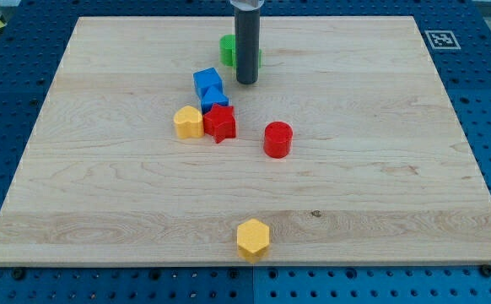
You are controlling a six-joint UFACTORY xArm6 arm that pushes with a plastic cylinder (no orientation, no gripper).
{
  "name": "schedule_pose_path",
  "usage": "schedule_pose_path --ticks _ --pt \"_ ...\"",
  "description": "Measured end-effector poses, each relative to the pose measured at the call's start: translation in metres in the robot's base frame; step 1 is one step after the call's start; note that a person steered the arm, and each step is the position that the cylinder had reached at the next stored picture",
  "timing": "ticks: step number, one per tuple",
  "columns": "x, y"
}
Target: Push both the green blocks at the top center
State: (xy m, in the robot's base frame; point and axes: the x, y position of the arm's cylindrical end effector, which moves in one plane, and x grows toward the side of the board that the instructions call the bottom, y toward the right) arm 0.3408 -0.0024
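Two green blocks (229,49) showing at wooden counter (397,169) top centre, one on rod's left in view, one partly behind it; no fingers fitted.

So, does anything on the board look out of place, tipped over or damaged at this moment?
Nothing looks damaged or tipped. One thing stands apart: the yellow hexagonal block lies alone at the view's bottom edge of the board, far from the others. My tip partly hides one of the two green blocks at the top centre.

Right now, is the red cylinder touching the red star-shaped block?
No. The red cylinder stands apart, toward the view's right of the red star-shaped block, with bare wood between them.
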Motion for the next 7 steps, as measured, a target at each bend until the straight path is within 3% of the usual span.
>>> schedule_pose_path --ticks 7 --pt "-0.075 0.0"
